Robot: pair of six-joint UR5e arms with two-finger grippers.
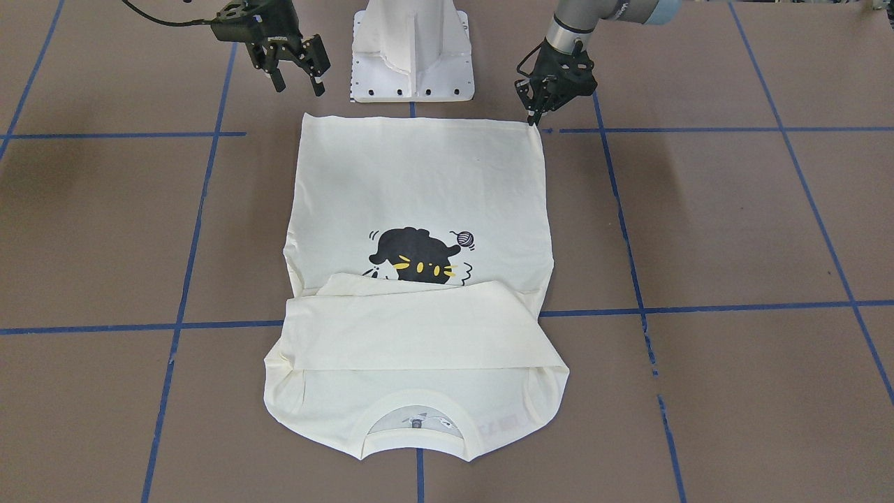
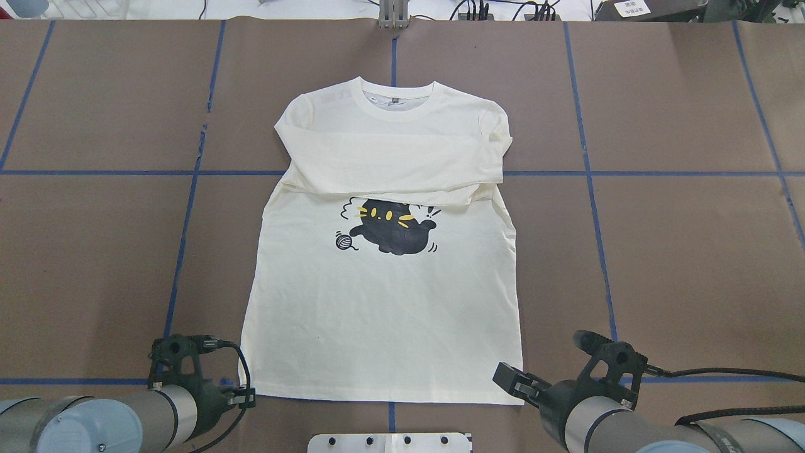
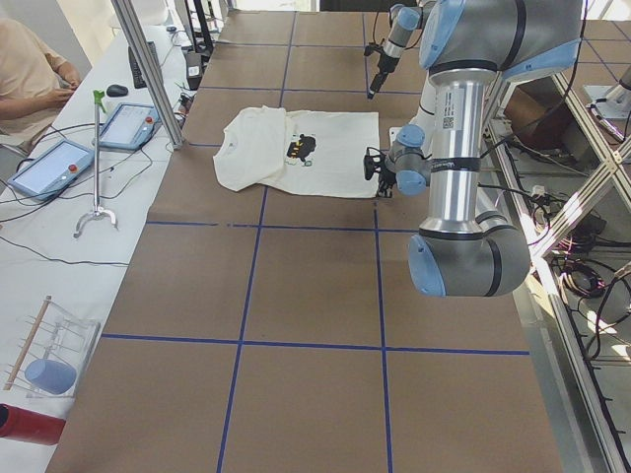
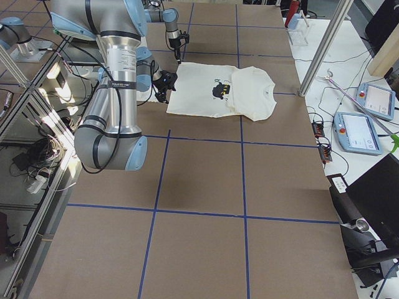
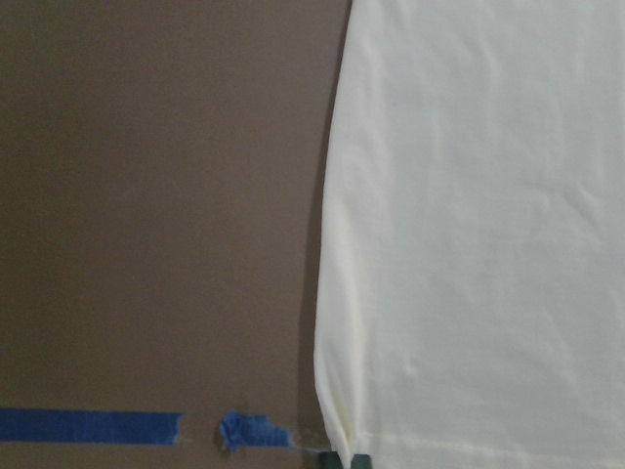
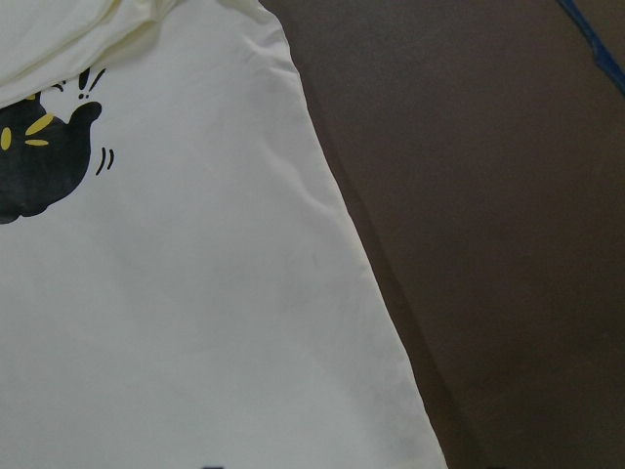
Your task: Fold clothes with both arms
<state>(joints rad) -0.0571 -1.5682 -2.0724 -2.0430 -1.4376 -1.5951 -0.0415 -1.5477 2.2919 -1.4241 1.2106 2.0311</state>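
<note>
The cream shirt (image 1: pixel 419 181) lies flat, print side up, on the brown table with its collar away from the robot. Both sleeves (image 1: pixel 412 328) are folded across the chest and cover the top of the black cat print (image 1: pixel 415 258). My left gripper (image 1: pixel 534 120) is down at one hem corner, its fingers pinched together on the fabric edge; it also shows low in the overhead view (image 2: pixel 246 398). My right gripper (image 1: pixel 299 85) hangs open well above the table beside the other hem corner (image 2: pixel 512 380). The right wrist view shows the shirt's side edge (image 6: pixel 322 225).
The white pedestal base (image 1: pixel 412 49) stands right behind the hem. Blue tape lines (image 1: pixel 698 307) grid the brown table. A side bench holds tablets (image 3: pixel 49 168) where a person (image 3: pixel 30 69) sits. Bare tabletop lies on both sides of the shirt.
</note>
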